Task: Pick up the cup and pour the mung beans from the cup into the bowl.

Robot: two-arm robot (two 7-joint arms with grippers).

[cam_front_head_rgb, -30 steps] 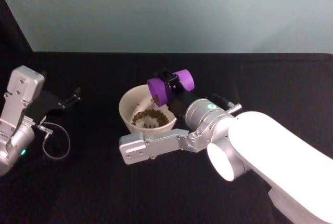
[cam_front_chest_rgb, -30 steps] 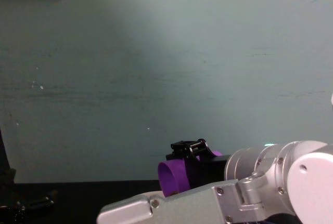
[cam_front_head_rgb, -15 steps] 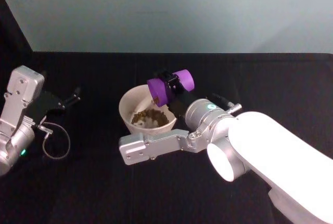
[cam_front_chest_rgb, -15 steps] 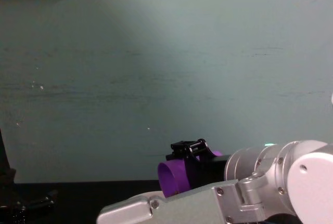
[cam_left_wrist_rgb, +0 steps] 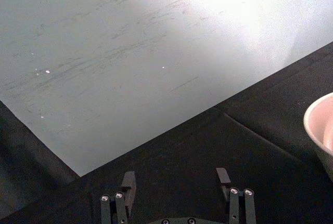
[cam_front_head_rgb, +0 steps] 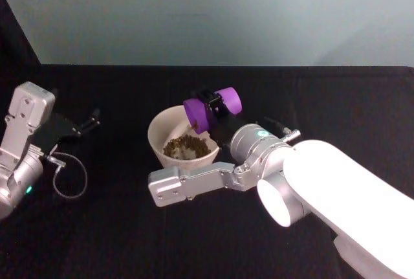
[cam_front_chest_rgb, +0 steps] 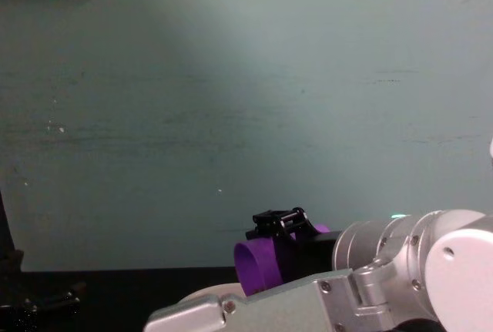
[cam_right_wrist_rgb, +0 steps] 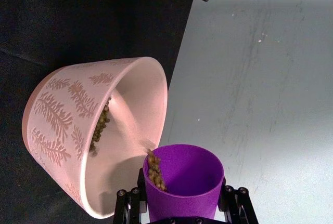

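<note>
The purple cup (cam_front_head_rgb: 210, 109) lies tipped on its side over the right rim of the white bowl (cam_front_head_rgb: 156, 131), mouth toward the bowl. My right gripper (cam_front_head_rgb: 212, 104) is shut on the cup, one finger on each side. In the right wrist view, mung beans (cam_right_wrist_rgb: 154, 170) cling at the lip of the cup (cam_right_wrist_rgb: 182, 180) beside the bowl's fern-patterned wall (cam_right_wrist_rgb: 54, 120). A pile of beans (cam_front_head_rgb: 184, 144) lies inside the bowl. My left gripper (cam_front_head_rgb: 90, 122) is parked at the far left; the left wrist view shows it open (cam_left_wrist_rgb: 176, 180) with nothing between its fingers.
A black cloth covers the table (cam_front_head_rgb: 129, 227). A thin cable loop (cam_front_head_rgb: 68, 177) lies beside the left arm. A pale teal wall (cam_front_head_rgb: 226, 13) rises behind the table. My right forearm (cam_front_head_rgb: 194, 182) crosses just in front of the bowl.
More beans have dropped from the cup, and the pile in the bowl has grown. The cup and right gripper have hardly shifted. The left arm has stayed put.
</note>
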